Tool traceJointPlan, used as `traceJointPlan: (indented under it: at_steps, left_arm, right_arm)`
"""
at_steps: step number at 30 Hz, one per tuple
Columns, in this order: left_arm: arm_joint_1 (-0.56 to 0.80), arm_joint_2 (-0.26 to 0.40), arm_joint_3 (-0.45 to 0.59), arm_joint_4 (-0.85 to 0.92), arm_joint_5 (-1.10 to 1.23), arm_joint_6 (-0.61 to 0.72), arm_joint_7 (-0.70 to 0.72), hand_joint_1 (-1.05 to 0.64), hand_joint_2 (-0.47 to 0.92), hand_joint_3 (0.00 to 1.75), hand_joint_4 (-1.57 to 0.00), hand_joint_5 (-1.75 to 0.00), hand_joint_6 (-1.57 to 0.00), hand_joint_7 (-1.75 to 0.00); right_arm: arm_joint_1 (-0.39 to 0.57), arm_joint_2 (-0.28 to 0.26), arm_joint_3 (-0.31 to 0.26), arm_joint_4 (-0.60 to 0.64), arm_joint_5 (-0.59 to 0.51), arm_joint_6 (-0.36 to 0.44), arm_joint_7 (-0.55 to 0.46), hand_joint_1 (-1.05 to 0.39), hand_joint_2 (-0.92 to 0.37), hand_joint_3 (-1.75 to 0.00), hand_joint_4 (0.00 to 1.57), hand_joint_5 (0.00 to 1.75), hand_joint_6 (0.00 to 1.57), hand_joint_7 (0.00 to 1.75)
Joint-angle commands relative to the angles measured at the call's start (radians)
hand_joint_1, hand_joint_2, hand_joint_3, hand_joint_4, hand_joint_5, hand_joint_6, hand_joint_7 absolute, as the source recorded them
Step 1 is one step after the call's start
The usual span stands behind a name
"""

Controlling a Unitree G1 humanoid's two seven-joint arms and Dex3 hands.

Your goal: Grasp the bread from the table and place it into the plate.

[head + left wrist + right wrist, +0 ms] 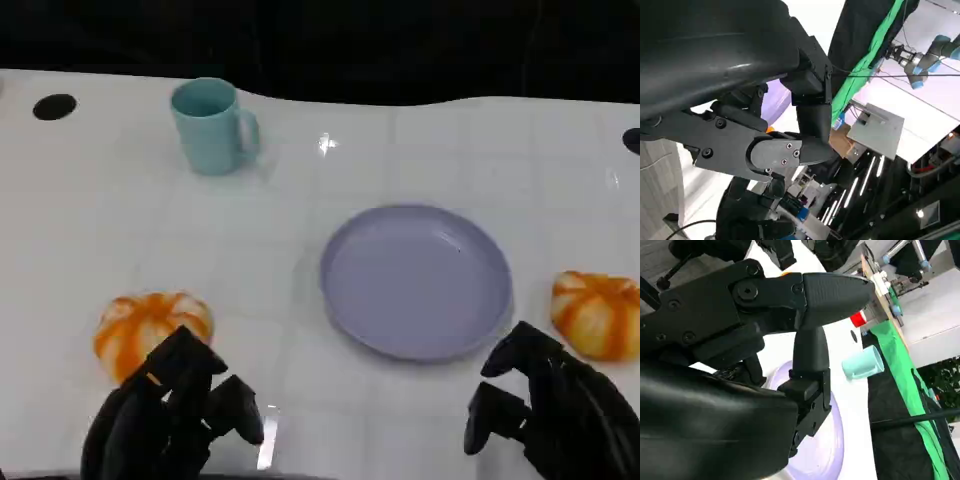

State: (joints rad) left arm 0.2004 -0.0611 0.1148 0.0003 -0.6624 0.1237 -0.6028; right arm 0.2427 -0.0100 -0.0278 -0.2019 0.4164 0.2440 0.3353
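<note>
Down at the near edge my left hand (170,415) is cut off by the frame, its black fingers only slightly spread and holding nothing; its knuckles cover the near side of the orange-and-white striped round bread (150,325) lying on the white table (100,220) just beyond it. Whether the fingers touch that bread I cannot tell. Further back on the left stands a pale teal ceramic mug (210,125), upright, handle to the right, well apart from the rest, with a black round hole (54,106) in the tabletop beside it. Bare tabletop lies between bread and the lavender round plate (415,280), which sits empty in the middle. At the right a second orange-and-white bread (598,313) is clipped by the frame edge, just beside the plate. My right hand (550,410) hangs near it, fingers only slightly apart, empty
</note>
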Motion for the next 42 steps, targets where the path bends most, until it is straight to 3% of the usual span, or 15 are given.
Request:
traceJointPlan:
  at_steps: [1, 30, 31, 35, 38, 42]
  left_arm:
    - [-0.002, 0.010, 0.008, -0.002, -0.004, 0.009, -0.001, -0.50, 0.92, 0.38, -0.71, -1.75, -0.56, -1.41]
    - [-0.004, 0.025, 0.007, -0.020, 0.071, -0.050, 0.009, -0.52, 0.92, 0.39, -0.68, -1.75, -0.54, -1.39]
    - [-0.004, 0.028, 0.007, -0.025, 0.085, -0.065, 0.011, -0.53, 0.92, 0.37, -0.62, -1.64, -0.57, -1.16]
    - [0.001, 0.040, 0.002, -0.057, 0.138, -0.116, 0.019, -0.52, 0.92, 0.31, -0.57, -1.43, -0.63, -0.75]
    - [0.011, 0.055, -0.011, -0.090, 0.216, -0.173, 0.044, -0.51, 0.92, 0.28, -0.57, -1.04, -0.71, -0.31]
    - [0.022, 0.089, -0.033, -0.119, 0.348, -0.257, 0.085, -0.52, 0.92, 0.25, -0.51, -0.85, -0.67, -0.11]
  right_arm:
    - [-0.003, -0.009, -0.009, 0.000, 0.009, -0.003, 0.004, -0.55, -0.92, -0.43, 0.72, 1.75, 0.44, 1.73]
    - [0.003, 0.004, -0.004, -0.012, 0.007, -0.001, -0.006, -0.55, -0.92, -0.42, 0.72, 1.75, 0.44, 1.72]
    - [0.003, 0.003, -0.003, -0.013, 0.005, 0.000, -0.008, -0.55, -0.92, -0.41, 0.72, 1.75, 0.44, 1.72]
    - [0.003, 0.001, 0.000, -0.013, 0.002, -0.004, -0.006, -0.55, -0.92, -0.42, 0.72, 1.75, 0.43, 1.73]
    - [0.004, 0.001, 0.000, -0.015, 0.003, -0.004, -0.006, -0.55, -0.92, -0.42, 0.73, 1.75, 0.43, 1.73]
    - [0.004, 0.000, 0.000, -0.014, 0.005, -0.005, -0.004, -0.56, -0.92, -0.43, 0.73, 1.75, 0.43, 1.74]
